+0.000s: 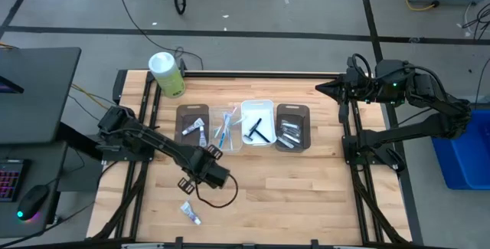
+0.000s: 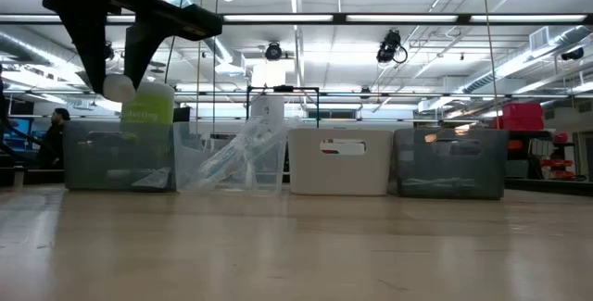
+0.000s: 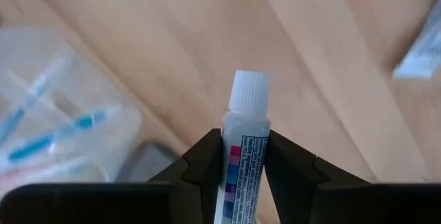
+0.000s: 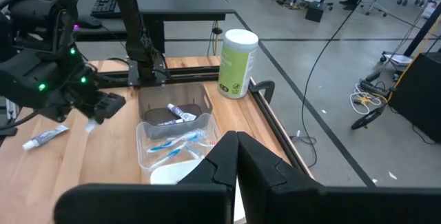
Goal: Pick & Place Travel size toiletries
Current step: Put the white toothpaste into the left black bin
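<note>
A: What is clamped in the left pincer (image 3: pixel 242 176)?
B: A mini toothpaste tube (image 3: pixel 242 148), white cap outward, is gripped between its fingers, lifted off the worktop (image 1: pixel 306 188) at lower left of centre.

A: And the right pincer (image 4: pixel 238 151)?
B: It is closed on nothing, parked at the upper right. A second tube (image 1: pixel 191 213) is seen lying near the bottom edge.

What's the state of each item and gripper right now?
left gripper: shut on toothpaste tube, above the table
toothpaste tube: held, capped
second toothpaste tube: lying loose on table
right gripper: shut, empty, parked at the table's right edge
toothbrushes: in clear tray
razor: in white tray
green-white canister: upright, lid on
</note>
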